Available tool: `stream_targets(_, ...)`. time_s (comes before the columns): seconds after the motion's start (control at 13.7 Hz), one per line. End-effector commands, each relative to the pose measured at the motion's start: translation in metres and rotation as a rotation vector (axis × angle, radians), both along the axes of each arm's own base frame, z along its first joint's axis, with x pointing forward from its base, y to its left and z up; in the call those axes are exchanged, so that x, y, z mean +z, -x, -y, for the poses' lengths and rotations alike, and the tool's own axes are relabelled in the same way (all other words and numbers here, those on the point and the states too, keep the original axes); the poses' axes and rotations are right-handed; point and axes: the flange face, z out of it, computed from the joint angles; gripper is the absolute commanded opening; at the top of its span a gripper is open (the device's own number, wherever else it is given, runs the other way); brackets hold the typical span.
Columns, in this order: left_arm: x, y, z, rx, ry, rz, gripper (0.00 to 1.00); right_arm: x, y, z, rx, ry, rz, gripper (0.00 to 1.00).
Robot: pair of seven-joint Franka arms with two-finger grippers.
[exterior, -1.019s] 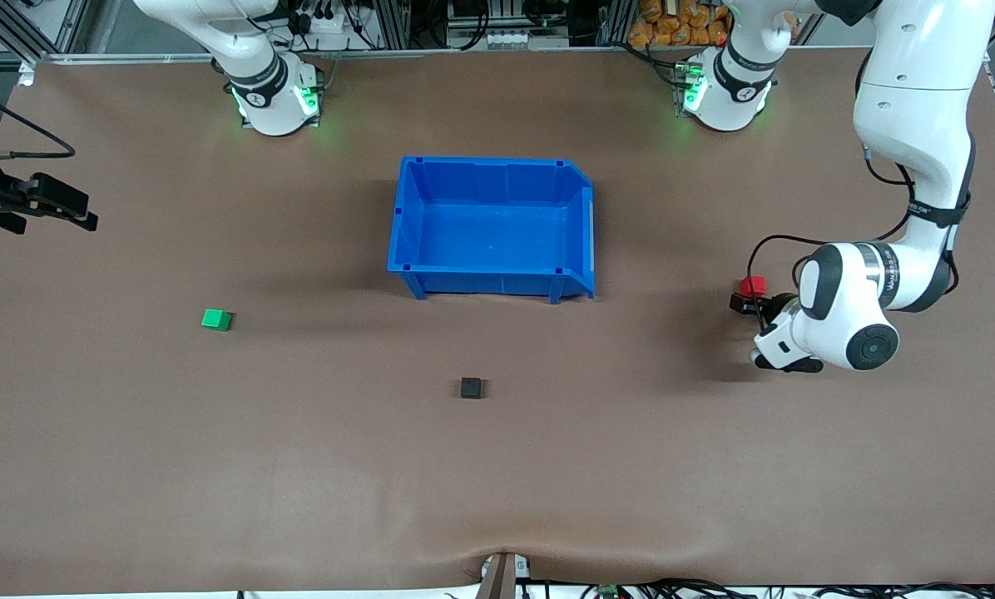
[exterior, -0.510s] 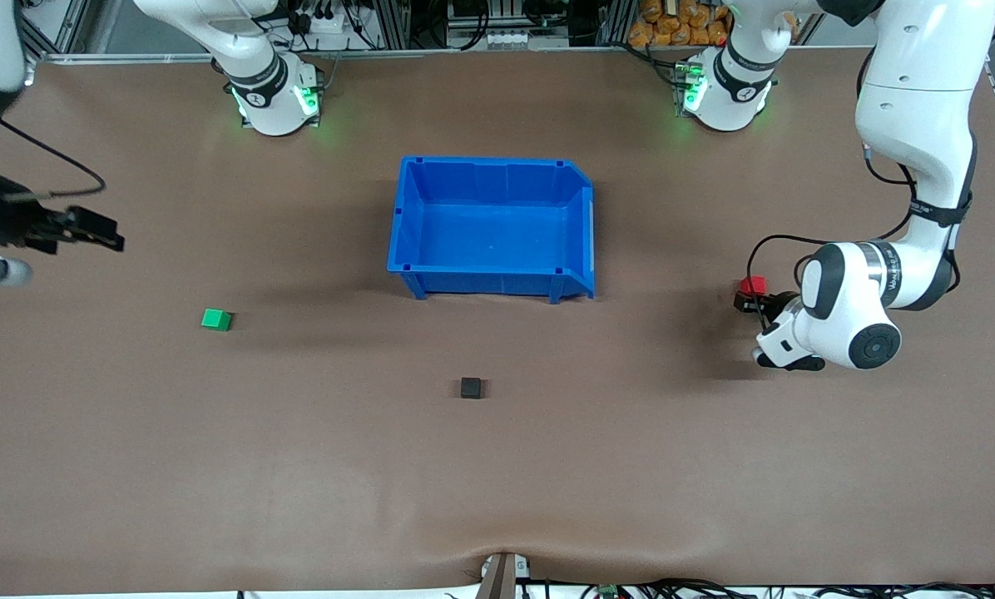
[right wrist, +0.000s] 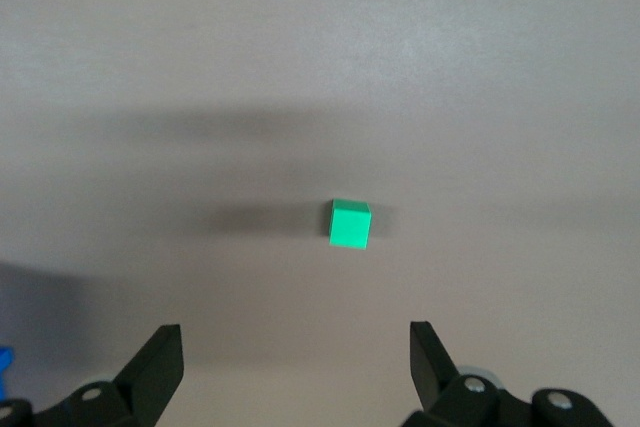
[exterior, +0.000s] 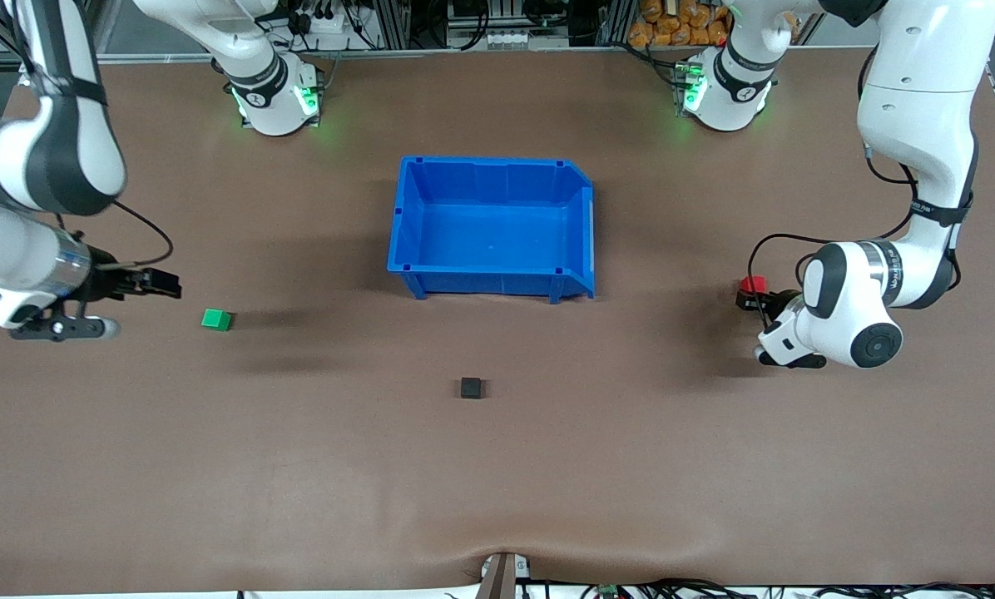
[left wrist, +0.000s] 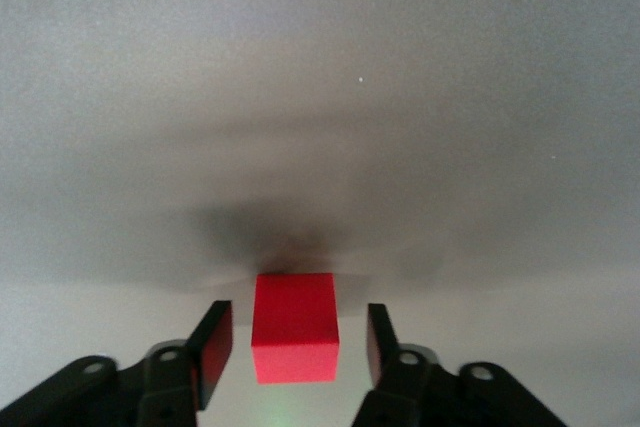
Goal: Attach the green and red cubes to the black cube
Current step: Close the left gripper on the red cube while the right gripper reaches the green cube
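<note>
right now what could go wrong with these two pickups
The left pincer brackets the red cube with a gap on each side; if one finger lands first, the cube may twist or skid. The right pincer is open with the green cube ahead of it, not between its fingers, so a descent here would likely miss. The black cube lies loose on the table, so pressing cubes against it may push it away.

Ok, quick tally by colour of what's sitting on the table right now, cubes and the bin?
Red cube: 1
Green cube: 1
Black cube: 1
Blue bin: 1
Total: 4
</note>
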Motion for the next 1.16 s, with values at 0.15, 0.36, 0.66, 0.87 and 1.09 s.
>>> stream_targets(0.15,-0.002,0.006,-0.001,-0.016,0.014,-0.001,0.46,-0.089,0.014,0.026,-0.058,0.013,0.010,1.00)
stream_targets(0.36,-0.006,0.008,-0.001,-0.014,0.014,-0.015,0.33,-0.149,0.024,0.032,-0.066,0.024,0.010,1.00)
stream_targets(0.66,0.000,0.002,-0.001,0.002,0.017,-0.003,0.14,-0.188,0.030,0.057,-0.076,0.026,-0.011,1.00)
stream_targets(0.87,0.019,-0.028,0.003,0.088,-0.006,0.064,0.09,-0.199,0.026,0.053,-0.079,0.034,0.019,1.00)
stream_targets(1.09,0.031,-0.052,0.009,0.212,-0.009,0.103,0.10,-0.199,0.024,0.042,-0.134,0.001,0.029,1.00)
